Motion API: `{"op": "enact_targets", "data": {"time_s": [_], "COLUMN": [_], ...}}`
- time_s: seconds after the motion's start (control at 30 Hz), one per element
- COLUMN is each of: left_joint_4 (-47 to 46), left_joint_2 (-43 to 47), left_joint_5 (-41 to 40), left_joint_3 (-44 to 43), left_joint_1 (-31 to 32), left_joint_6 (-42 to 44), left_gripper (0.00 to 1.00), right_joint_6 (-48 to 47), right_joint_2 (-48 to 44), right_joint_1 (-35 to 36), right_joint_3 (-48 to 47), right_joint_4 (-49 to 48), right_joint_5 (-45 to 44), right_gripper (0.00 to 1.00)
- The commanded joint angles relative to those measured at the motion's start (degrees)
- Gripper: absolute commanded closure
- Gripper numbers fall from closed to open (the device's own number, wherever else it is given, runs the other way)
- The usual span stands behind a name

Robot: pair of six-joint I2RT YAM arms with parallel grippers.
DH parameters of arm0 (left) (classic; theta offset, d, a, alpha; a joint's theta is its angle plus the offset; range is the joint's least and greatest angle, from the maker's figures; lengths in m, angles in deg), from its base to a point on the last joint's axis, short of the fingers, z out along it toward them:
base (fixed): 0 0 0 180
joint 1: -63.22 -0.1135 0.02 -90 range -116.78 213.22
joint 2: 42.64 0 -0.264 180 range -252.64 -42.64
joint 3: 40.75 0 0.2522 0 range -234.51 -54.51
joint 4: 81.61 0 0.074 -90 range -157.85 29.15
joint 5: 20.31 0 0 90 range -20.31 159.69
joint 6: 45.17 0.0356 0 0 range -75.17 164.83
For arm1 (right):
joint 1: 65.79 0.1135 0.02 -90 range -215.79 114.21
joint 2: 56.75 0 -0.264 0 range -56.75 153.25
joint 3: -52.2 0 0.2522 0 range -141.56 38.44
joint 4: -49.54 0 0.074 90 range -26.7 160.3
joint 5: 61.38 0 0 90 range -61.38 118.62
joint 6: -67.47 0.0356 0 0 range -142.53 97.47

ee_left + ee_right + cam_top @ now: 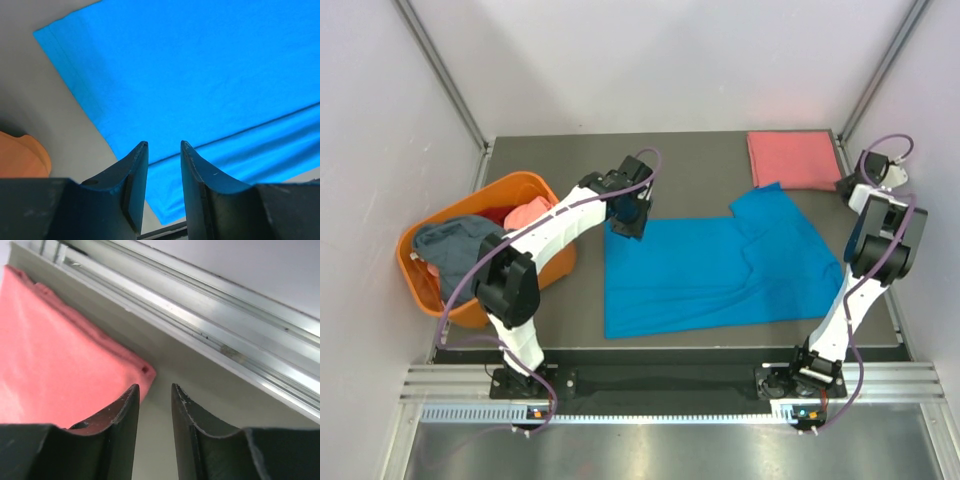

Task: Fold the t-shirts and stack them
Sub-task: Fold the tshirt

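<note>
Hovering left gripper [628,215], jaws apart, empty, blue t-shirt [710,270] corner just beneath, length running toward farther right gripper [847,184], likewise parted.

Orange plastic basket [515,183]: stands at left of table, reaches past its left edge; shows as an orange corner [22,155] low in left wrist view.
Table top [700,165]: dark grey, flat, rectangular.
Aluminium rails [660,412]: silver, run along near edge; include one perforated strip.
Grooved aluminium rail [215,310]: lies just beside table edge in right wrist view.
Metal posts [440,70]: slant up from back corners.
White walls [660,60]: enclose back and sides.
</note>
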Motion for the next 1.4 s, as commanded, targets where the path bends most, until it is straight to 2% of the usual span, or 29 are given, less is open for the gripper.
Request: {"op": "enact_targets", "data": {"time_s": [0.0,0.13,0.17,0.2,0.23,0.33,0.43,0.57,0.73,1.0,1.2,1.37], "left_joint_4": [0.65,-0.75,-1.19,-1.55,-1.64,-1.37,-0.94,-0.67,-0.23,0.12,0.21,4.07], "left_joint_2": [5.17,7.72,8.16,8.86,9.13,9.48,9.31,8.43,6.58,4.12,1.31,-5.53], "left_joint_5": [0.92,1.63,3.28,3.47,3.56,3.39,2.51,0.59,0.13,-2.76,-4.51,-5.23], "left_joint_3": [0.85,3.48,4.53,4.89,5.33,5.51,5.43,5.16,4.9,4.37,0.25,-9.94], "left_joint_1": [0.2,0.2,0.2,0.2,0.2,0.2,0.2,0.2,0.2,0.2,-0.06,-1.99], "left_joint_6": [-0.71,-0.89,-0.98,-1.06,-1.07,-0.72,-0.28,-0.01,-0.1,0.34,1.66,2.89], "left_gripper": [0.62,0.62,0.61,0.61,0.61,0.61,0.61,0.61,0.62,0.61,0.61,0.61], "right_joint_6": [-4.66,-8.79,-9.85,-11.77,-12.49,-12.41,-10.66,-7.32,-1.87,-4.84,-5.11,-6.08], "right_joint_2": [-9.7,-12.96,-13.4,-13.4,-12.62,-8.5,-2.89,4.34,9.97,16.13,13.06,5.94], "right_joint_1": [-0.17,1.23,1.58,2.02,2.11,2.11,2.64,3.52,3.43,2.99,2.82,3.08], "right_joint_3": [1.32,1.59,1.76,1.85,1.77,-0.25,-5.67,-13.6,-16.25,-18.45,-19.06,-19.15], "right_joint_4": [-0.77,0.01,0.01,-1.73,-2.79,-7.01,-8.52,-7.81,-8.52,-2.19,-3.15,-3.16], "right_joint_5": [-0.53,1.23,3.49,5.52,11.89,25.34,34.77,40.77,43.32,40.52,41.83,45.7], "right_gripper": [0.68,0.81,0.9,0.94,1.0,1.0,1.0,1.0,1.0,1.0,1.0,0.99]}}
